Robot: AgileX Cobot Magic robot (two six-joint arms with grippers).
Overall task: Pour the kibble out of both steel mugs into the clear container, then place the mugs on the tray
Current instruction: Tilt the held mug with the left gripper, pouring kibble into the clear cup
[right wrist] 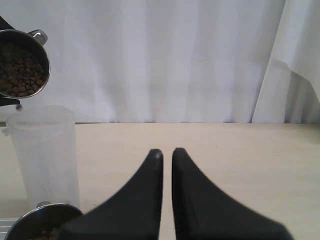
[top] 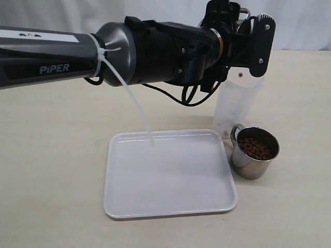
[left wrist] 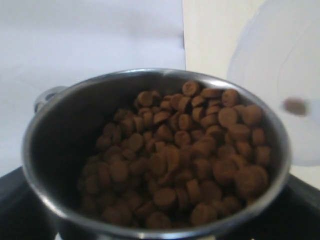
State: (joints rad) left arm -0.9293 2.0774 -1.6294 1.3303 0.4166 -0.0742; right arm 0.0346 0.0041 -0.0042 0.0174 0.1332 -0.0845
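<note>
above the clear container [top: 235, 106], the left gripper [top: 253, 44] clamps a tilted steel mug [right wrist: 22, 62], mouth over the rim so its kibble [left wrist: 185, 155] drops inside; one pellet appears mid-fall. second mug [top: 253, 152] stands full beside the bare tray [top: 170, 206]. right gripper [right wrist: 167, 156] hangs nearly closed, holding nothing. left fingers are mostly hidden.

The left arm [top: 62, 51] was dark grey with a white stripe and white "PIPER" lettering [top: 54, 68]. A white zip tie [top: 99, 54] circled it; black cables [top: 190, 95] looped beneath its black wrist housing [top: 170, 51]. The right hand [right wrist: 167, 152] had two smooth, tapered black fingers [right wrist: 142, 192]
</note>
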